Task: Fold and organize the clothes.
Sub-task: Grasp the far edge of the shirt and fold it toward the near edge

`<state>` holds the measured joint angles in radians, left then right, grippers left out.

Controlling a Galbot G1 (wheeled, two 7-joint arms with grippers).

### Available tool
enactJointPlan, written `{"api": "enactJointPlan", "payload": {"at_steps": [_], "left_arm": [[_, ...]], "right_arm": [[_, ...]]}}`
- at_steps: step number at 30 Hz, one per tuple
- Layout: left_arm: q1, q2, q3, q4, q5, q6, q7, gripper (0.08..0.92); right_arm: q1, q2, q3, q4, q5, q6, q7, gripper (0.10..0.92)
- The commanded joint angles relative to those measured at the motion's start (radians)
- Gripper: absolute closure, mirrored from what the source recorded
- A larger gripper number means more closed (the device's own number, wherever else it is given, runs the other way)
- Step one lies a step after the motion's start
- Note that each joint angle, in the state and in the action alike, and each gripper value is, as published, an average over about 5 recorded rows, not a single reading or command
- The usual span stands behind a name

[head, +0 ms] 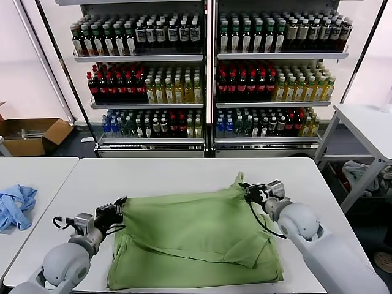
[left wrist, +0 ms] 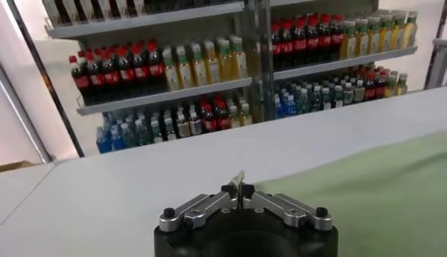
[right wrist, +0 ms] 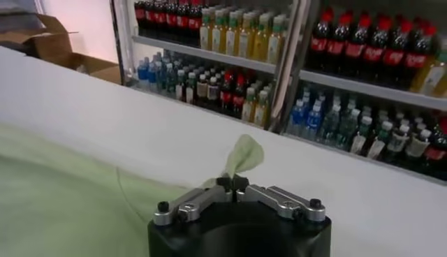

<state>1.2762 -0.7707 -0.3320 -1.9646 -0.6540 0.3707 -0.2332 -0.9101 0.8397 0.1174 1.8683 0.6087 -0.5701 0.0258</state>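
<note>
Head view showed my left gripper (head: 120, 209) & right gripper (head: 248, 191) each clamped on a far corner of the green shirt (head: 196, 239), which lay spread on the white table (head: 159, 174) w/ corners lifted.

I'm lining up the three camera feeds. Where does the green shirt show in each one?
Head view: the green shirt lies spread at the centre of the table, both grippers shut on its far corners.
Left wrist view: fills the lower right.
Right wrist view: covers the lower left.
Shared landmark: the bottle shelves behind the table.
</note>
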Motion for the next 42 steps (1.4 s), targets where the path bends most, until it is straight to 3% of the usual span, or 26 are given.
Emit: {"api": "enactJointPlan", "payload": {"at_steps": [1, 9, 25, 30, 34, 38, 42], "left_arm": [[0.255, 0.027, -0.023, -0.175, 0.138, -0.05, -0.152, 0.913], [0.328, 0.006, -0.026, -0.236, 0.238, -0.07, -0.182, 0.913], [0.358, -0.035, 0.025, -0.22, 0.342, -0.088, -0.186, 0.913], [0.356, -0.048, 0.032, -0.176, 0.384, -0.079, -0.211, 0.913], [0.356, -0.064, 0.051, -0.147, 0.429, -0.066, -0.237, 0.913], [0.365, -0.069, 0.071, -0.136, 0.461, -0.065, -0.251, 0.876], [0.376, -0.068, 0.072, -0.144, 0.468, -0.067, -0.254, 0.769]], "right_arm": [[-0.341, -0.119, 0.14, 0.307, -0.043, 0.031, 0.048, 0.913], [-0.592, -0.103, 0.26, 0.425, -0.107, 0.047, 0.083, 0.913], [-0.791, -0.055, 0.353, 0.42, -0.142, 0.136, 0.133, 0.913], [-0.81, -0.022, 0.313, 0.422, -0.141, 0.149, 0.221, 0.913], [-0.786, 0.033, 0.249, 0.414, -0.125, 0.172, 0.39, 0.913], [-0.771, 0.069, 0.218, 0.393, -0.121, 0.232, 0.497, 0.863], [-0.758, 0.099, 0.212, 0.375, -0.097, 0.279, 0.588, 0.753]]}}
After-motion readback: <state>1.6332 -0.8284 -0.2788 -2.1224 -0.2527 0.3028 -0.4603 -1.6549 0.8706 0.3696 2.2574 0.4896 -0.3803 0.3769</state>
